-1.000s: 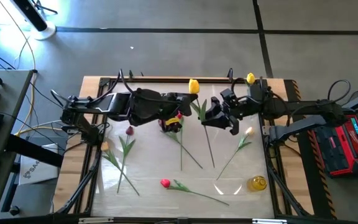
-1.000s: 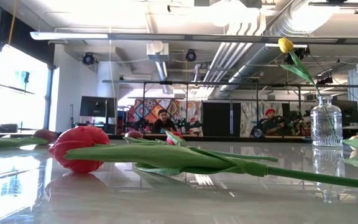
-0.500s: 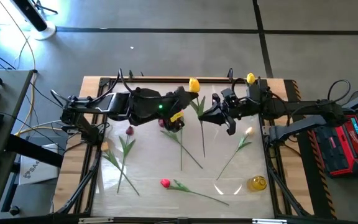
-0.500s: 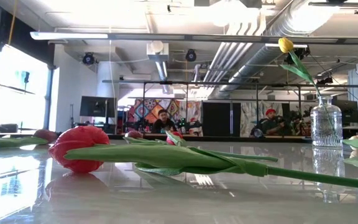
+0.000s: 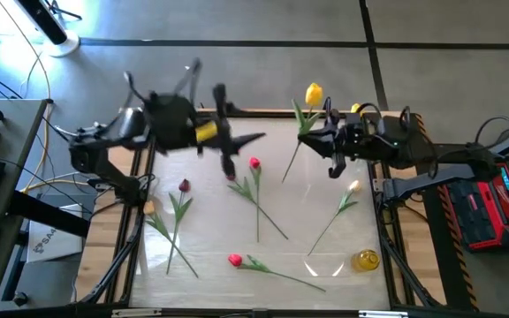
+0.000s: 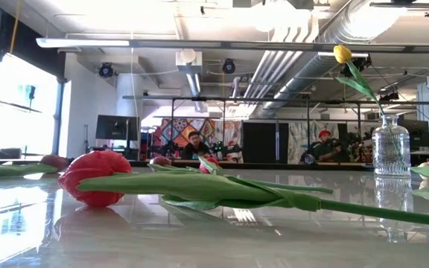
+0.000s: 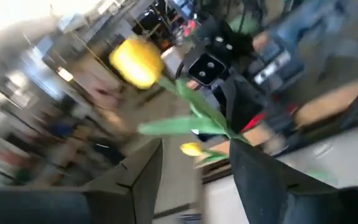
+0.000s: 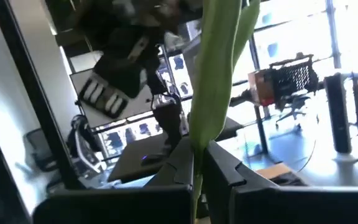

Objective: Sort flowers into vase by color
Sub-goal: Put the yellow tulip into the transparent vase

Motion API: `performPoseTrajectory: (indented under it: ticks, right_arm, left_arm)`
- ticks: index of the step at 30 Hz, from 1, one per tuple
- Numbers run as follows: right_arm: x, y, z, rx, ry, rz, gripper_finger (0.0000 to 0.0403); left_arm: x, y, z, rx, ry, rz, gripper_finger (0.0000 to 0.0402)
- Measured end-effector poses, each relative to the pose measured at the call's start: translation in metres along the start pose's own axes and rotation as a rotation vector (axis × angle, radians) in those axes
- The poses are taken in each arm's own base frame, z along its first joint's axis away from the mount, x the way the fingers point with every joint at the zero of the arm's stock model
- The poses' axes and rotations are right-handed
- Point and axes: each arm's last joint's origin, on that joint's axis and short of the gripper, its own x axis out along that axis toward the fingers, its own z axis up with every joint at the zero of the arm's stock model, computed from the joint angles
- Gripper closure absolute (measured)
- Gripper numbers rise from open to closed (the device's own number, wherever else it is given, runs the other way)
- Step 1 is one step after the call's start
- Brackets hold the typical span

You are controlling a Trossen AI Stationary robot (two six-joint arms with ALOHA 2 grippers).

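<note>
High view: right claw (image 5: 312, 134) grips a yellow tulip (image 5: 313, 93); left claw (image 5: 237, 150), blurred, seems open and empty.

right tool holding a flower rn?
Yes: in the right wrist view the right tool is shut on a green stem, and the high view shows the yellow tulip lifted above it.

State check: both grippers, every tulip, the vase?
left gripper: open, empty
right gripper: shut on held yellow tulip
held yellow tulip: raised off table
vase: upright, holds second yellow tulip
red tulip: lying on table
maroon tulip: lying on table
peach tulip: lying on table
pink tulip: lying on table
</note>
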Motion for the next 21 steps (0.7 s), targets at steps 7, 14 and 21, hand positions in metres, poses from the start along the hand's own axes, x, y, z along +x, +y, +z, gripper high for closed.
performPoseTrajectory:
  ticks: [7,14,21]
  right_arm:
    - [-0.002,0.003,0.0,-0.1,0.005,0.014,0.0402]
    - [-0.002,0.003,-0.001,-0.11,0.02,0.011,0.0403]
    - [-0.003,0.002,-0.002,-0.104,0.036,0.008,0.0403]
  left_arm:
    - [-0.014,0.04,-0.024,-0.416,-0.051,-0.208,0.0222]
    - [-0.014,0.05,-0.032,-0.489,-0.054,-0.258,0.0224]
    - [-0.014,0.051,-0.032,-0.423,-0.066,-0.252,0.0224]
